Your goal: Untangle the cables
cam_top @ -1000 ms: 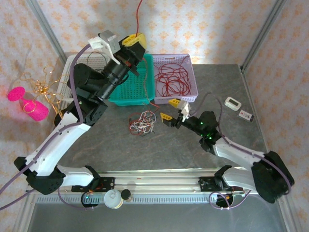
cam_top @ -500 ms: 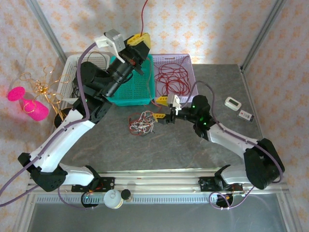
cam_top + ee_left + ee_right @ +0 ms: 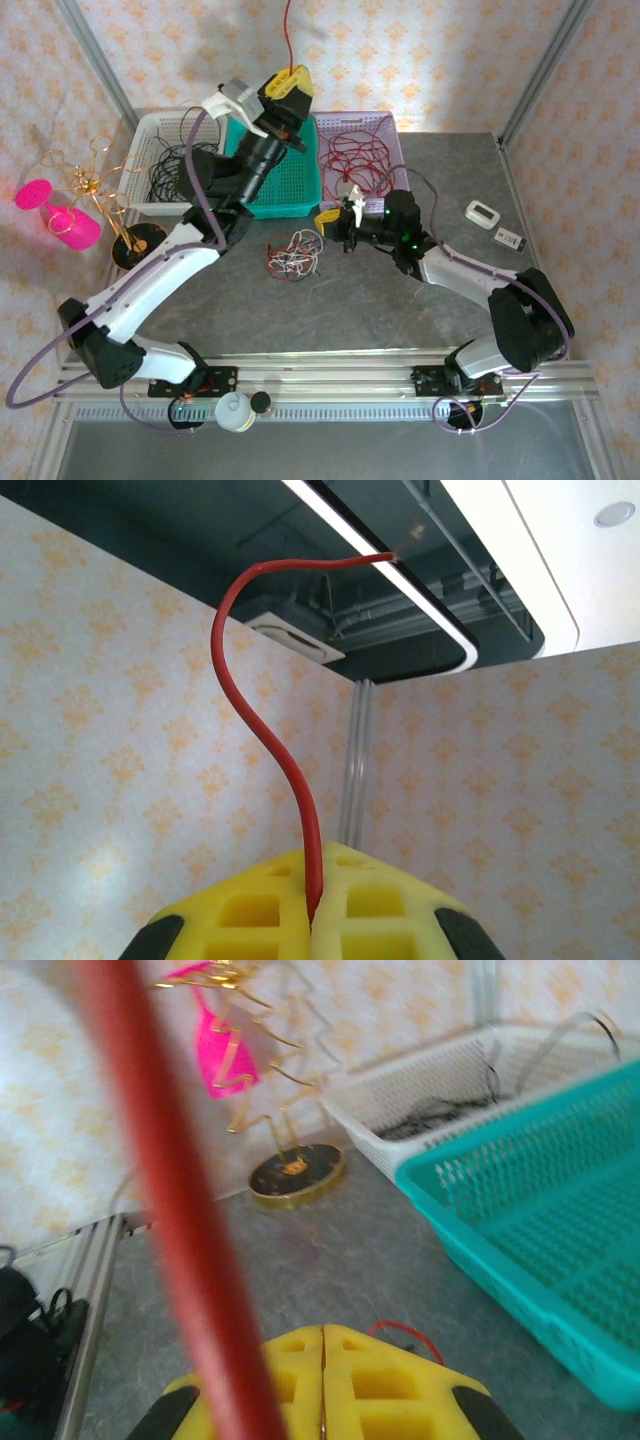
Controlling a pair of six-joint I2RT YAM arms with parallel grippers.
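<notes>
Left gripper (image 3: pixel 287 84) clenched on a red cable (image 3: pixel 262 730), raised above the teal basket (image 3: pixel 290 190). Right gripper (image 3: pixel 330 222) pinched closed near the basket's corner; can't tell if it grasps anything. Cable tangle (image 3: pixel 295 254) lies on the table (image 3: pixel 350 310), just beside it.

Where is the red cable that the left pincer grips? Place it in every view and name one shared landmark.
Top external: the red cable rises from the left pincer to the top edge.
Left wrist: red cable curves from the pincer, bottom centre, to upper right.
Right wrist: probably the same red cable, a blurred diagonal at left.
Shared landmark: patterned wallpaper.
</notes>
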